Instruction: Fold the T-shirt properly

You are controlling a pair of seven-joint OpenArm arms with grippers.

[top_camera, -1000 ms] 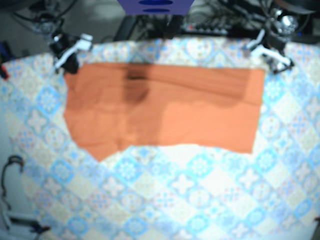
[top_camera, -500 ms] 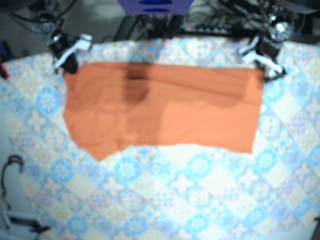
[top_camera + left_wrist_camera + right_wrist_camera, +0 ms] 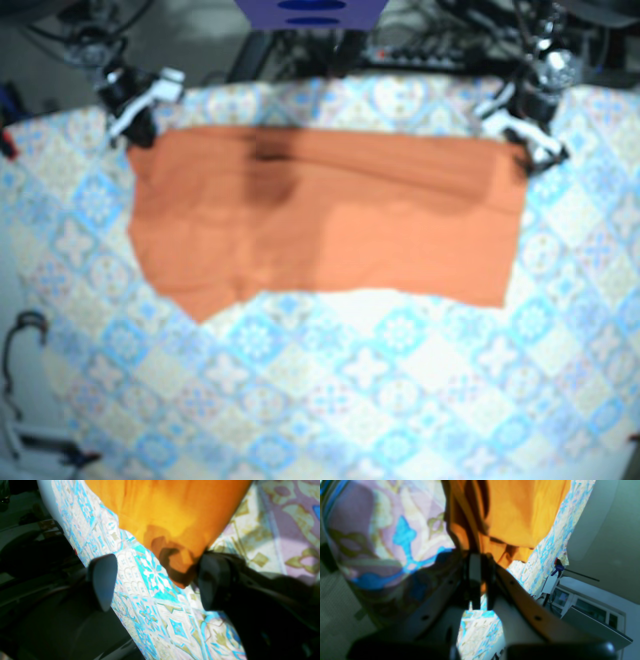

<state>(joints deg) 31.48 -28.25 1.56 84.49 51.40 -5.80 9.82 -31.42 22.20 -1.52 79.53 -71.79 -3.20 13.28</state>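
The orange T-shirt [image 3: 330, 220] lies flat, folded into a wide band, on the far half of the table. My right gripper [image 3: 135, 115] is at its far left corner. In the right wrist view the gripper [image 3: 480, 585] is shut on a bunched edge of the T-shirt [image 3: 515, 512]. My left gripper [image 3: 520, 135] is at the far right corner. In the left wrist view it [image 3: 160, 585] stands open, with the T-shirt [image 3: 170, 510] corner tip between its fingers, close to the right finger [image 3: 215, 580].
A blue and white patterned tablecloth [image 3: 380, 380] covers the table. Dark cables [image 3: 20, 340] lie at the front left edge. A purple block [image 3: 310, 12] and dark gear stand behind the far edge. A small blue clamp [image 3: 557, 567] sits at the table edge.
My left gripper has moved inward along the far edge, from beyond the shirt's far right corner onto it. The right gripper and the shirt have stayed put.
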